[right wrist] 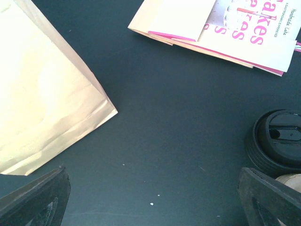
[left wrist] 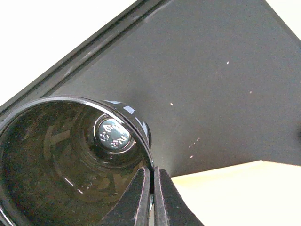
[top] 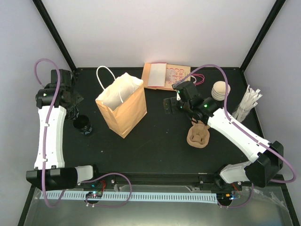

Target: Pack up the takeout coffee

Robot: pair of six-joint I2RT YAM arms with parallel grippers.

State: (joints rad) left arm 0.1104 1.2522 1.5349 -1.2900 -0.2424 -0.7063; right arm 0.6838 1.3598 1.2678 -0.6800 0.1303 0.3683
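The takeout coffee (right wrist: 276, 141), a ribbed black cup under a black lid, stands at the right edge of the right wrist view; my right arm hides it from above. My right gripper (right wrist: 150, 207) (top: 170, 104) hangs open over bare table between that cup and the brown paper bag (top: 121, 104) (right wrist: 42, 94), which stands open-topped with white handles. At the far left my left gripper (left wrist: 153, 172) (top: 75, 114) is shut on the rim of a separate glossy black cup (left wrist: 61, 160) (top: 84, 125), dark inside, held up above the table.
A pulp cup carrier (top: 198, 134) sits under my right forearm, touching the coffee's side. Flat pink-lettered cake bags (top: 164, 74) (right wrist: 244, 23) lie at the back. Round pulp pieces (top: 220, 89) and white wrapped straws (top: 247, 103) stand at the back right.
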